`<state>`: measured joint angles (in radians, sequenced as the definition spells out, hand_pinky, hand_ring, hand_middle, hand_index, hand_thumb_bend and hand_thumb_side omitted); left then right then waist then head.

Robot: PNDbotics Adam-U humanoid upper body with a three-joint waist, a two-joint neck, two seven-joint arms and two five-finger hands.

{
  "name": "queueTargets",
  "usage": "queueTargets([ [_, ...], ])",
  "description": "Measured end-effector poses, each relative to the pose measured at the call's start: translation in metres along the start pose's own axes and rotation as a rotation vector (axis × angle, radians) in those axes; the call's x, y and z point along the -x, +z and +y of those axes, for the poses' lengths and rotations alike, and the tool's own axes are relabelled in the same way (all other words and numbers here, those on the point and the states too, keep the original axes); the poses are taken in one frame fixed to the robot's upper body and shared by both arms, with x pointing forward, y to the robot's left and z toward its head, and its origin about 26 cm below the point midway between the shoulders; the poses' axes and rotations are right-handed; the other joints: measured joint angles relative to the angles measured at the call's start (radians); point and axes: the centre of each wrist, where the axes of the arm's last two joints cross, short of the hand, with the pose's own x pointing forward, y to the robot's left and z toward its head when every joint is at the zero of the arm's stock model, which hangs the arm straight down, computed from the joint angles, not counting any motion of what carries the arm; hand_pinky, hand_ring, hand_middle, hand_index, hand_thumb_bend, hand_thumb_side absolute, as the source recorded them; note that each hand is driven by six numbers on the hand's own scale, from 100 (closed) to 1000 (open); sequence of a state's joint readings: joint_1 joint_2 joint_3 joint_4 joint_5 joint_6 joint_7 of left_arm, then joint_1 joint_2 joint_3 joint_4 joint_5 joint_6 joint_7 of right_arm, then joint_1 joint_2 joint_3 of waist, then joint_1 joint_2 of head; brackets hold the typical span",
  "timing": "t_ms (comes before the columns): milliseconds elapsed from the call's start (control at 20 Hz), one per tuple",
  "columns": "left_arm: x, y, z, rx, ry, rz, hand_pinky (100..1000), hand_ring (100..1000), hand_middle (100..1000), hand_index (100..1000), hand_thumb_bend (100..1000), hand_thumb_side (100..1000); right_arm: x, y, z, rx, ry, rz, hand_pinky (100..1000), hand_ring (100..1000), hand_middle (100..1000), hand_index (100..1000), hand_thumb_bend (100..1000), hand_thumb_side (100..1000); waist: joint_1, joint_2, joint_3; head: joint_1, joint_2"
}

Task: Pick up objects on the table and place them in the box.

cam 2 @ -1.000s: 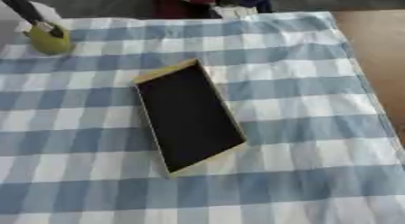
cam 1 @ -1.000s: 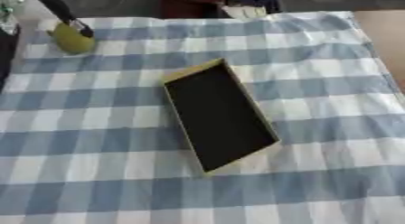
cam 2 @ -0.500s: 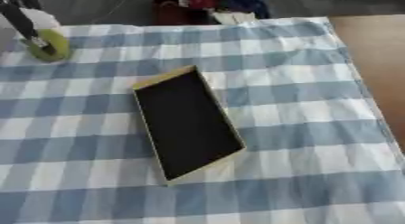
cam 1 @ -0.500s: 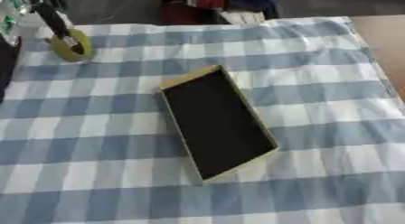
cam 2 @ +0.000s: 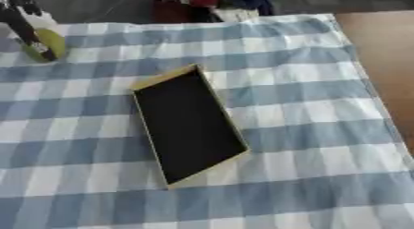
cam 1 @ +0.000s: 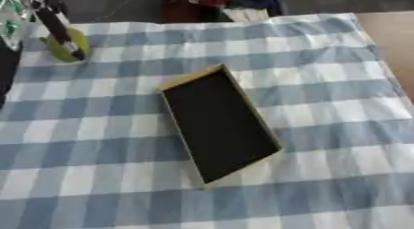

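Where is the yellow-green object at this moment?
The yellow-green object sits at the far left corner of the checked cloth, in the left hand's fingers, well apart from the box at centre.

Left hand (cam 1: 57,27) at 10 o'clock, fingers on yellow-green object (cam 1: 69,45); box (cam 1: 218,124) centre of table (cam 1: 323,108), long axis 11–5 o'clock.

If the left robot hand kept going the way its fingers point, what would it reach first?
The left robot hand points down and right; its fingers already overlap the yellow-green object. Beyond that is checked cloth. Contact is unclear.

Blue-checked tablecloth (cam 1: 323,85), brown table (cam 2: 380,48)
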<state>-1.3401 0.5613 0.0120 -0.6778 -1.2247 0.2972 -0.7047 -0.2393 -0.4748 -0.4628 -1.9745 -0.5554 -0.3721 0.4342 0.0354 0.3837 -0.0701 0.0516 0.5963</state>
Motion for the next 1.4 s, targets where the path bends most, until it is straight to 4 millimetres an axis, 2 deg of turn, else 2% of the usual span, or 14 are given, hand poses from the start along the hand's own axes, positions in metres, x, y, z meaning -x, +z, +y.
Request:
queueTargets([
  [250,0.001,-0.001,-0.001,-0.010,0.003,0.026,753,862,814,840,820,146,0.000,-0.001,0.000,-0.006,0.003,-0.005,773,739,655,930,100,529,0.001,0.007,-0.004,0.000,-0.001],
  [550,0.002,-0.001,-0.001,-0.051,-0.031,0.065,753,862,827,827,822,180,0.001,0.000,0.000,-0.009,0.002,-0.004,774,738,652,932,100,529,0.001,0.017,-0.004,0.000,-0.007],
  [1100,0.009,-0.002,0.000,-0.131,-0.065,0.149,742,848,810,814,826,184,0.004,0.002,-0.001,-0.021,-0.001,0.004,775,738,648,933,100,529,-0.001,0.031,-0.011,0.003,-0.027],
  [1400,0.011,-0.003,-0.001,-0.153,-0.062,0.176,740,851,814,833,828,187,0.005,0.004,-0.001,-0.023,-0.003,0.005,776,738,646,934,100,529,-0.001,0.039,-0.014,0.003,-0.028],
])
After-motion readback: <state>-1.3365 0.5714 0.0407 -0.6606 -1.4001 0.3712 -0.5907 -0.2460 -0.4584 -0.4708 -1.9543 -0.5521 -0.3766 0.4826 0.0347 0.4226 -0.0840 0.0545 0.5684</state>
